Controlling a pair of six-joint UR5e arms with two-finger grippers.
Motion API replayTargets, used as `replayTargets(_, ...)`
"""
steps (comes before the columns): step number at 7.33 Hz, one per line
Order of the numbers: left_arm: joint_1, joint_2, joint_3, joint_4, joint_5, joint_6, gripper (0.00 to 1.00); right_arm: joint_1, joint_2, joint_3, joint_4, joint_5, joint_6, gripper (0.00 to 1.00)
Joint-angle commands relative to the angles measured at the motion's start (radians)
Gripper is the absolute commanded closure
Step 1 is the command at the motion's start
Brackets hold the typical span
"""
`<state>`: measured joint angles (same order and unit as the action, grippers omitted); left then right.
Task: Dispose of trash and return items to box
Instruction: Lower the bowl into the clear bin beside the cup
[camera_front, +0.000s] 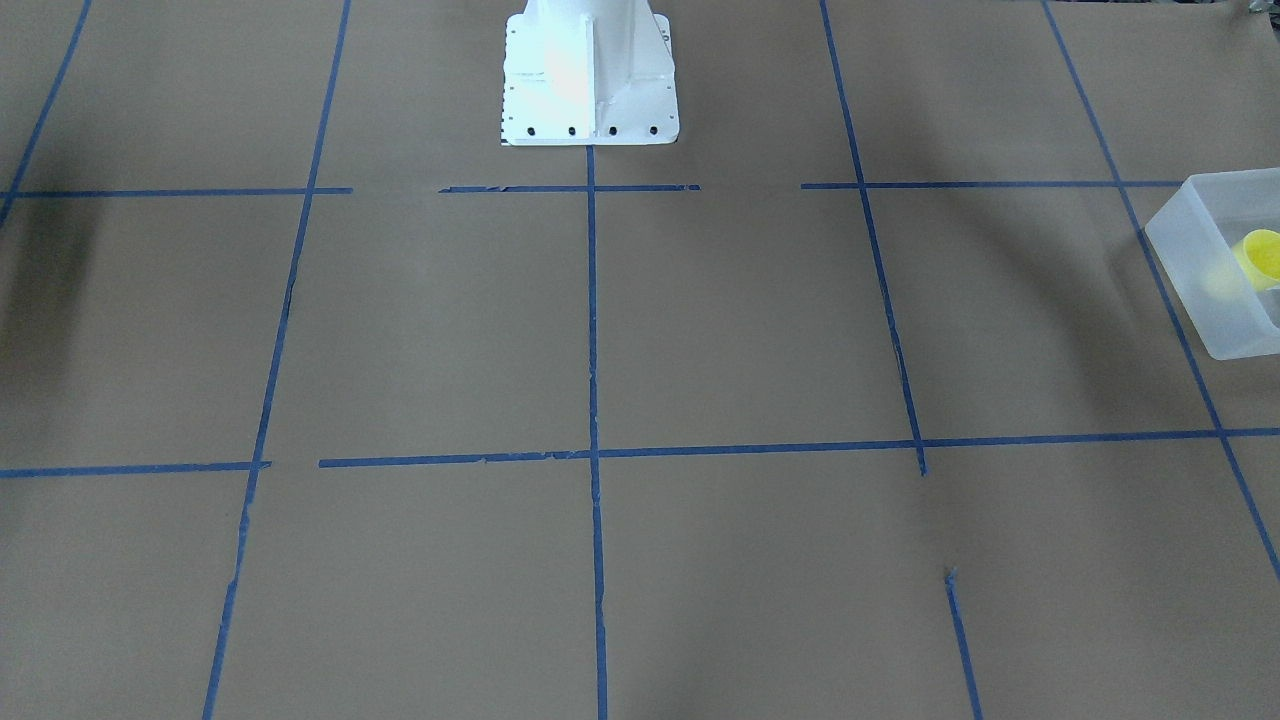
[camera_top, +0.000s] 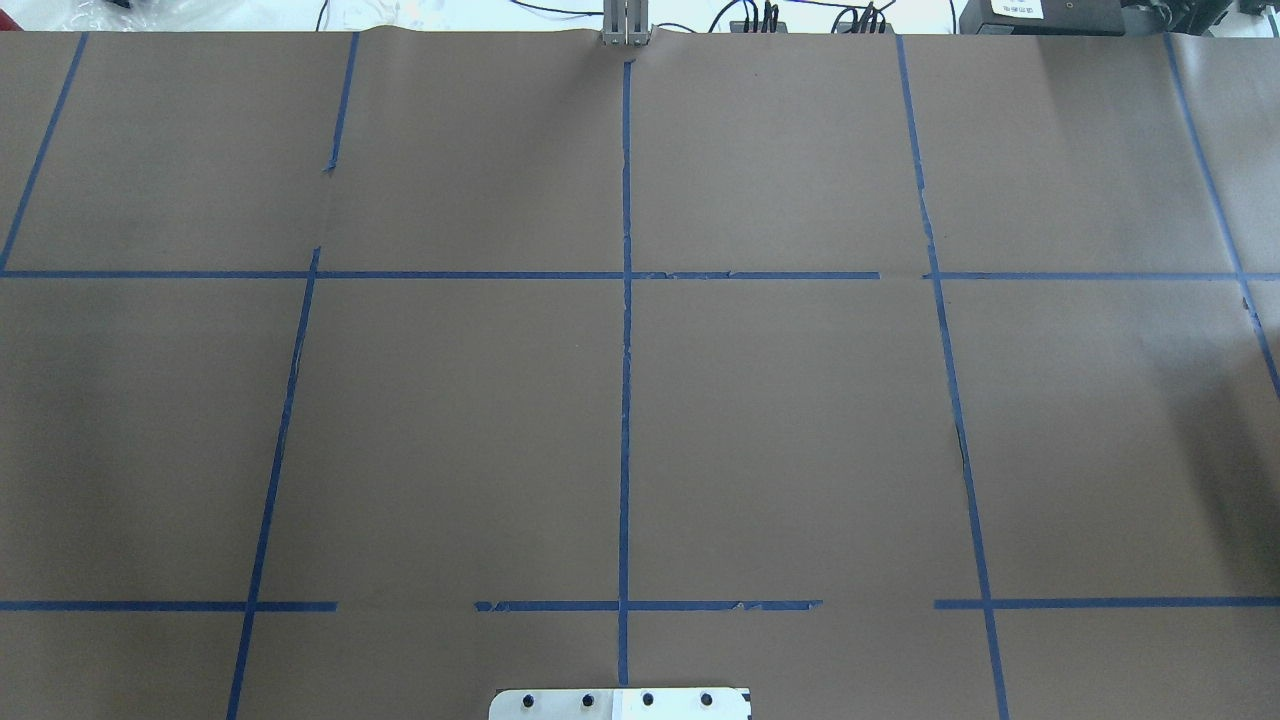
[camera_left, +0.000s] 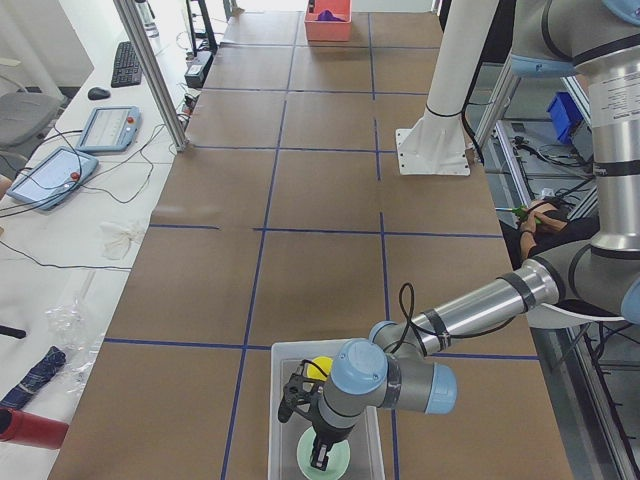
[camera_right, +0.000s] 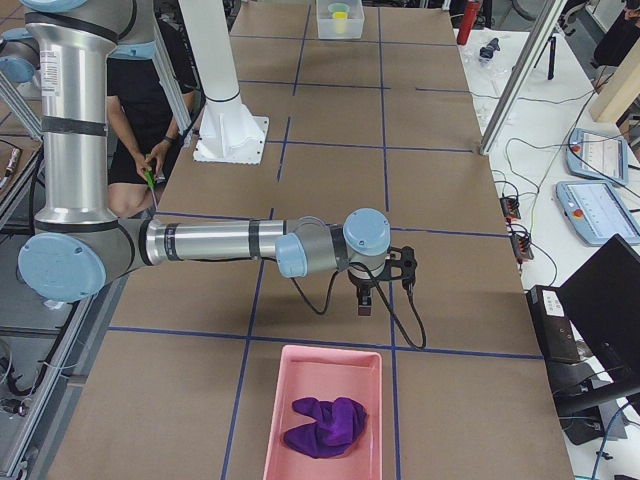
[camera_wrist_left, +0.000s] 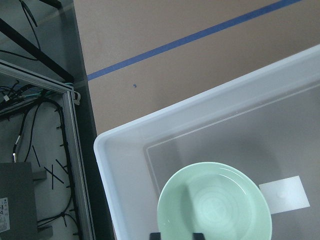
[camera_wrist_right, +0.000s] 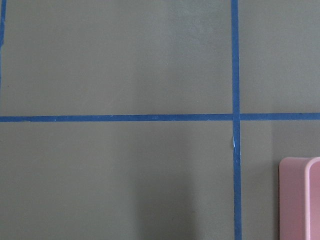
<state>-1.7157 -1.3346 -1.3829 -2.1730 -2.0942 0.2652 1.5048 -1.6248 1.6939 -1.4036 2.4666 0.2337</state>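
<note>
The frosted-white box stands at the table's end by my left arm and also shows in the front view. The yellow cup lies inside it, also seen in the front view. The mint-green bowl sits on the box floor. My left gripper hangs well above the bowl with its fingertips apart, open and empty. My right gripper hangs over bare table beside the pink tray; I cannot tell whether it is open or shut.
A pink tray holding a purple cloth lies at the table's right end; its corner shows in the right wrist view. The white robot pedestal stands mid-table at the robot's side. A person sits behind the robot.
</note>
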Motion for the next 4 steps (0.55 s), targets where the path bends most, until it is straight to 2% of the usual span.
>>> replayTargets(1, -0.007, -0.015, -0.040, -0.002, -0.004, -0.012, 0.00, 0.000, 0.002, 0.001, 0.000, 0.000, 0.001, 0.00)
replayTargets(3, -0.005, -0.052, -0.135, 0.068, -0.012, -0.103, 0.00, 0.000, 0.003, 0.001, 0.000, 0.000, 0.001, 0.00)
replayTargets(4, -0.005, -0.089, -0.186, 0.185, -0.013, -0.127, 0.00, 0.000, 0.003, 0.001, 0.000, 0.000, 0.001, 0.00)
